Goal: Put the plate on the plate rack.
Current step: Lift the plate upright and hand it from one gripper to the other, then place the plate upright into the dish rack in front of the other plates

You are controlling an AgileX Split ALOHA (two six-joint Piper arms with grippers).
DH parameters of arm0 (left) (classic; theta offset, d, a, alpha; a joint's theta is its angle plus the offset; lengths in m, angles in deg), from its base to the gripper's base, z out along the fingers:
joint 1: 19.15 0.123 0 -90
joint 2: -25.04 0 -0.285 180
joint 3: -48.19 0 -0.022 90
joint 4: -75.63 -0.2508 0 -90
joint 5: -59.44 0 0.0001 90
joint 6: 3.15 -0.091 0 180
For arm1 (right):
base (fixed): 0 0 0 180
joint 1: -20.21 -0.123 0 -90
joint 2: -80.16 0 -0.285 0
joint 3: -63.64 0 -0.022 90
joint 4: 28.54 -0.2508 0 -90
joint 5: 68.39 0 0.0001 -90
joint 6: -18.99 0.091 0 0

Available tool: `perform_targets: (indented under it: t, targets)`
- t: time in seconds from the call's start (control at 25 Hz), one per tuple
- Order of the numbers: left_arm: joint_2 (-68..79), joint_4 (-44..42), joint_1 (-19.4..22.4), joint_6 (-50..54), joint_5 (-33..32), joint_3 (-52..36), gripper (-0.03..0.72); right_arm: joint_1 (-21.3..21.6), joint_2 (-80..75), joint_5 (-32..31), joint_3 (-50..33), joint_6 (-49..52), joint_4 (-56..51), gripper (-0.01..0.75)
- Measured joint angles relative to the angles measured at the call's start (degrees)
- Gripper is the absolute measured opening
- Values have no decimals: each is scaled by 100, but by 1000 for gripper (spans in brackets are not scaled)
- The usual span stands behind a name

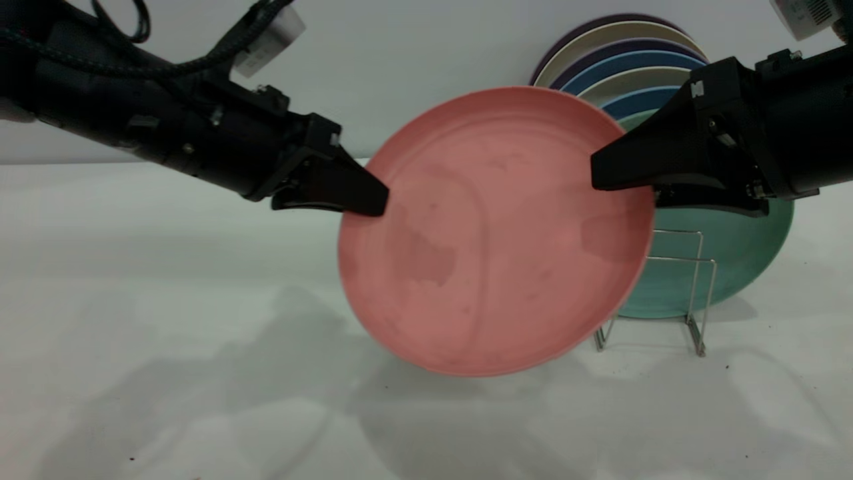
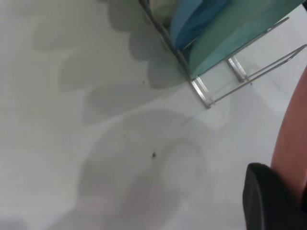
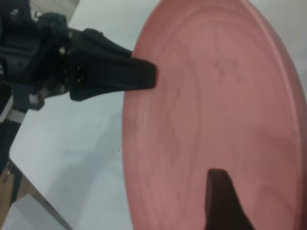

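- While I carry the plate (image 1: 496, 233) clear of the table (image 1: 166, 320), my left gripper (image 1: 373, 198) pinches its left rim and my right gripper (image 1: 610, 175) is still part open at the opposite edge.
- It hangs tilted, face outward, just in front of the plate rack (image 1: 693, 287).
- Next, I judge, comes standing it upright and lowering its edge between free wire loops ahead of the teal-green plate (image 1: 733, 260).
- Matte salmon surface, faint dark scuffs, low raised rim; thin silver wire.

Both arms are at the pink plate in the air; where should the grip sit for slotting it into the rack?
Keep to the rim, pinched across its thin edge from opposite sides: left gripper on the plate's left edge, as now, right gripper, still part open, to close on its right. The plate stands nearly upright, so its lower edge stays free for the plate rack, probably in front of the teal plate.
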Motion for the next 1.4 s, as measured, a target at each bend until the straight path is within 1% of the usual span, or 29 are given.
perform_targets:
  t: [0.16,0.28,0.36,0.4,0.52,0.64,0.76,0.8,0.88,0.96,1.08,1.12,1.2,1.32,1.4]
  targets:
    - [0,256,-175,-109,-444,36,16,0,0,-32,0,12,7,423]
    - [-39,261,-206,-147,-661,135,18,0,0,-40,0,17,33,382]
    - [-106,234,-197,-169,-661,182,20,0,0,-40,0,23,62,332]
    - [-151,234,-195,-205,-661,188,22,0,0,-35,0,23,69,293]
    - [-247,210,-190,-313,-609,188,27,0,0,-22,0,23,135,136]
    - [-292,167,-172,-327,-613,188,43,0,0,94,13,-21,206,128]
    - [-292,-11,-64,-308,-800,188,90,111,5,155,48,-286,432,128]
    - [-303,-117,30,-260,-867,188,117,209,10,264,48,-415,586,128]
    - [-345,-336,278,-65,-904,202,181,463,-3,675,37,-840,901,128]
    - [-356,-621,548,177,-909,206,261,697,31,743,37,-1440,1109,128]
    - [-356,-989,995,565,-909,212,347,859,238,738,37,-2592,1485,128]
    - [-356,-1063,1118,675,-909,218,363,872,331,750,43,-2830,1652,128]
    - [-356,-1159,1406,820,-909,218,378,871,549,783,158,-2843,2182,128]
    - [-356,-1286,1758,960,-909,223,380,876,769,748,452,-2843,3159,128]
    - [-356,-1361,1909,980,-909,228,381,876,822,643,683,-2843,3792,128]
